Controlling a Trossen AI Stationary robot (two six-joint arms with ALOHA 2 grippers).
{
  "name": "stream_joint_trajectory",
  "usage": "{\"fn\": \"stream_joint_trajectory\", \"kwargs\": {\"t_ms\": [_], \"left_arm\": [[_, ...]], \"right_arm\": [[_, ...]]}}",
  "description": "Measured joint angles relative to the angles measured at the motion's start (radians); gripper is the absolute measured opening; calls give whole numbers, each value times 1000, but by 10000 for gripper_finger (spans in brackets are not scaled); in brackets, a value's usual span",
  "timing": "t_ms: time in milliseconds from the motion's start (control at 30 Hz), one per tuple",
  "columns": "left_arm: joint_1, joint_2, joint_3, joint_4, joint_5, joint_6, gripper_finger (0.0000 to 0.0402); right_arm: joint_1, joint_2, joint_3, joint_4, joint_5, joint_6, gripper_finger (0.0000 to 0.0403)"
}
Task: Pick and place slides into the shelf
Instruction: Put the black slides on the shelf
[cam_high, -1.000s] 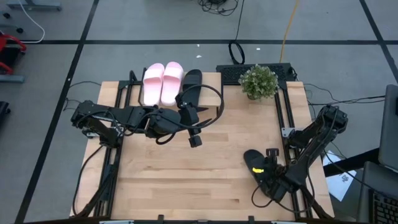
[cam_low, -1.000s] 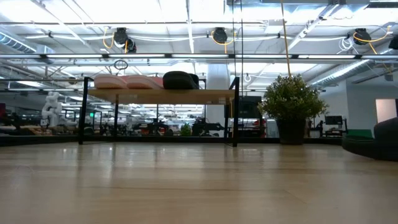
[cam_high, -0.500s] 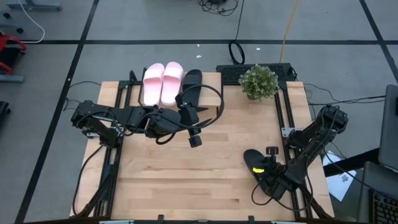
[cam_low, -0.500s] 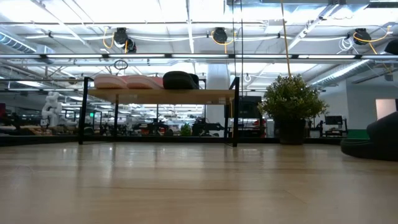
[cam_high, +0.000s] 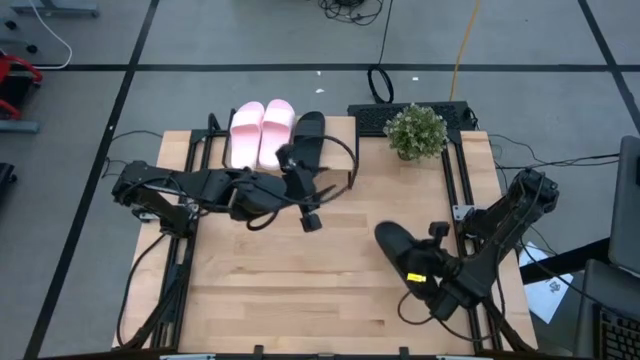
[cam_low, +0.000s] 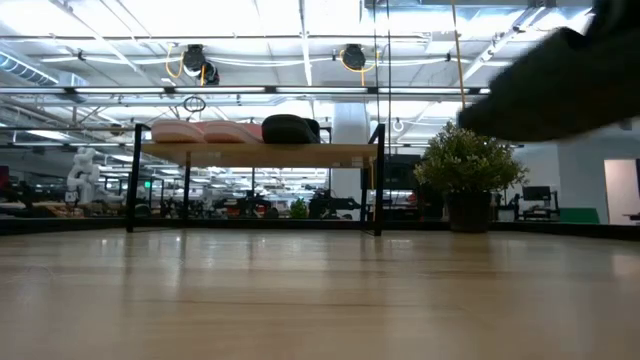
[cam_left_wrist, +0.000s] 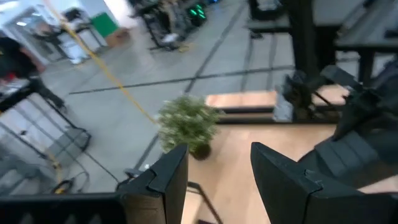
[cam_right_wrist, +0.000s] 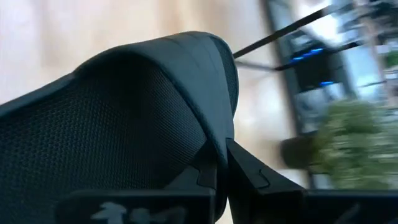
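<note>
The shelf (cam_low: 260, 155) stands at the table's far left. On its top board rest two pale pink slides (cam_high: 260, 133) side by side, with a black slide (cam_high: 308, 135) next to them. Another black slide (cam_high: 393, 243) hangs above the table's right half; my right gripper (cam_high: 420, 265) is shut on it. It shows in the low view as a dark shape (cam_low: 560, 80) high above the tabletop. My left gripper (cam_high: 310, 217) hovers open just in front of the shelf, with nothing between its fingers (cam_left_wrist: 280, 180). My right gripper pinches the edge of the black slide's wide strap (cam_right_wrist: 214, 140) between its two fingers (cam_right_wrist: 249, 171). The slide is lifted clear of the table and tilted, its free end (cam_high: 385, 235) pointing toward the table's far left.
A potted plant (cam_high: 416, 130) stands at the table's far right, close to the shelf's right end. Bare wood (cam_high: 280, 290) lies between the two arms and along the near edge. Cables loop around the left arm (cam_high: 340, 165).
My right gripper has shut on the black slide's strap and raised it off the table, carrying it a little toward the far left. The slide, which lay flat near the right edge, now hangs tilted in the air.
</note>
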Motion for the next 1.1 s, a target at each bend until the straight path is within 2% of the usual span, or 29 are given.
{"fn": "stream_joint_trajectory", "kwargs": {"t_ms": [133, 333, 467, 567, 700, 800, 933, 1100], "left_arm": [[-9, -63, 0, -19, -95, 1, 175], [-33, -205, 0, -67, -234, -32, 175], [-50, -273, 0, -104, -248, -42, 175], [-61, -308, 0, -144, -248, -42, 175], [-66, -322, 1, -209, -249, -44, 175], [-66, -319, 0, -258, -249, -44, 175], [-65, -320, 0, -311, -249, -53, 175], [-56, -319, 0, -343, -251, -69, 175]], "right_arm": [[-96, 0, 118, -101, 94, 2, 3], [-339, 0, 285, -78, 124, -128, 2], [-515, 1, 375, 51, 120, -300, 1], [-625, -1, 427, 206, 120, -490, 1], [-734, 0, 465, 471, 96, -786, 1], [-792, 0, 480, 641, 122, -961, 1], [-852, 0, 483, 753, 197, -1089, 1], [-918, 0, 483, 849, 259, -1153, 3]]}}
